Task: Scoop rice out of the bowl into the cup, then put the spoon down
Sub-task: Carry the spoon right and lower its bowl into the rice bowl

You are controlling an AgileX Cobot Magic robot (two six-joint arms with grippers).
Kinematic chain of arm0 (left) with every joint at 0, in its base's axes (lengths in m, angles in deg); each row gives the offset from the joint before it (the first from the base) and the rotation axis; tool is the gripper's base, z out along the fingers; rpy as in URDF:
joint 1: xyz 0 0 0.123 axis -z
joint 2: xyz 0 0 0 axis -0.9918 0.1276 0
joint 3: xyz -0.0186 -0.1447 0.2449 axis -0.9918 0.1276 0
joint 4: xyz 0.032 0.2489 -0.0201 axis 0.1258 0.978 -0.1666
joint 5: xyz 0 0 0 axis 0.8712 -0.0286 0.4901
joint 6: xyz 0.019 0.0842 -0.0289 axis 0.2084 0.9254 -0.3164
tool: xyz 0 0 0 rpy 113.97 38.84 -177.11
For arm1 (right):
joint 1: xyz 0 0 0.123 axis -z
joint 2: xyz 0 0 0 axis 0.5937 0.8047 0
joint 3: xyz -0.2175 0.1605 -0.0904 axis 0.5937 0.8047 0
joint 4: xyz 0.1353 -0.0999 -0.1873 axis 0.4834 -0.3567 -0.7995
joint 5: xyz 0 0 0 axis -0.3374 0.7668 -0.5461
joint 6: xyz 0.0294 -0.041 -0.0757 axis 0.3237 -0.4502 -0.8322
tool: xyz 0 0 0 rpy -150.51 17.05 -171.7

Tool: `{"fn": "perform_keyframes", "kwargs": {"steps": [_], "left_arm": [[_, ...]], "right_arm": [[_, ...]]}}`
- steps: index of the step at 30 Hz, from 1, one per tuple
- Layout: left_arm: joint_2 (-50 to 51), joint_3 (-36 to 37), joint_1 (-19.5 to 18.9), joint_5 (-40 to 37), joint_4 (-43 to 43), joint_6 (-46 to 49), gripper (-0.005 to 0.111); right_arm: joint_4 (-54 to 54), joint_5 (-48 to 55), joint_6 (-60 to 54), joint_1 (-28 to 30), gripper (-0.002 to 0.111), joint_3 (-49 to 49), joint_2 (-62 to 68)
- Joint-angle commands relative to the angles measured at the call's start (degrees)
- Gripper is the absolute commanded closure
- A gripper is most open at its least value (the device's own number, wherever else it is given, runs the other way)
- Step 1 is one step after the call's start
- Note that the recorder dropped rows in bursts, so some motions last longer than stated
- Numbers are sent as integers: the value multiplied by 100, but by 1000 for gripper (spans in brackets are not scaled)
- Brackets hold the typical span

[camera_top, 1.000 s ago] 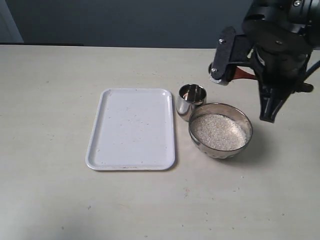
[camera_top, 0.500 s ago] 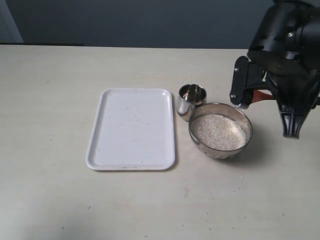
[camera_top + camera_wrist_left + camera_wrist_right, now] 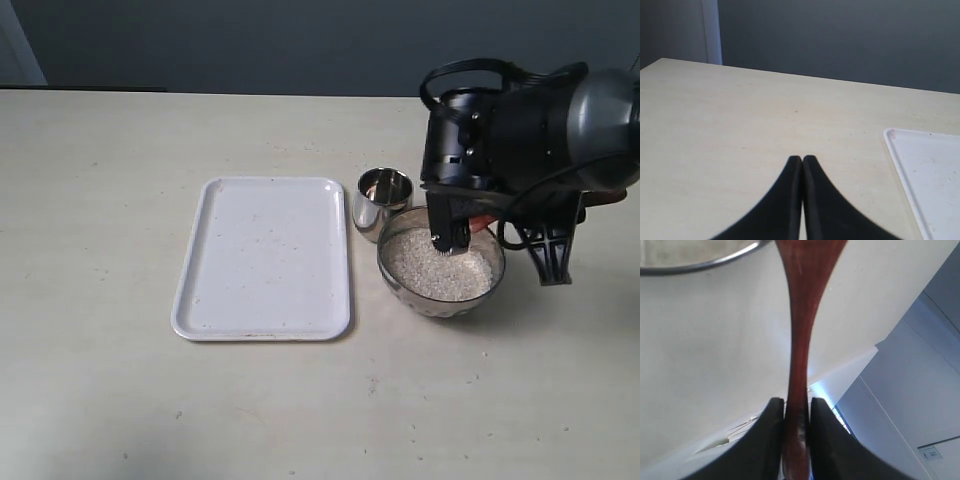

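Rice (image 3: 440,268): off-white, granular, a level heap filling the steel bowl (image 3: 432,301) only part way up. No furrow or hollow shows in the part I can see.

Spoon (image 3: 801,315): dark reddish-brown wood with a slim handle that widens toward its oval end. The handle is clamped between the right fingers (image 3: 771,440), one on each side. In the right wrist view the oval end lies close by the bowl's rim. In the exterior view only a red sliver shows behind the arm over the bowl's far side. Whether the tip is in the grains I cannot tell; the arm hides it.

Step in hand, by my reading: the first dip. To do it well:
- enter at a shallow slant near the far wall and draw through the heap, not straight down, so grains are not pushed over the rim;
- level the oval end before lifting;
- take a modest load, since the cup's mouth is narrow.

Cup (image 3: 382,199): small steel tumbler, upright, just beside the bowl on the tray side. Its inside is all reflections and no rice is discernible.

White tray (image 3: 262,258): beside the cup, bare but for specks.

Left fingers (image 3: 786,200): pressed together, holding nothing, over the pale surface (image 3: 120,400) away from the vessels.
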Motion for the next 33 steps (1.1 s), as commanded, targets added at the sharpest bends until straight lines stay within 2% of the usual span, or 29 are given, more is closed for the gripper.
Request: {"fn": "perform_keyframes", "kwargs": {"steps": [1, 33], "left_arm": [[-3, -23, 30, 80, 7, -13, 106], [-3, -23, 30, 80, -5, -13, 106]], "right_arm": [[-164, -3, 40, -96, 109, 16, 119], [-231, -3, 243, -96, 109, 16, 171]]}}
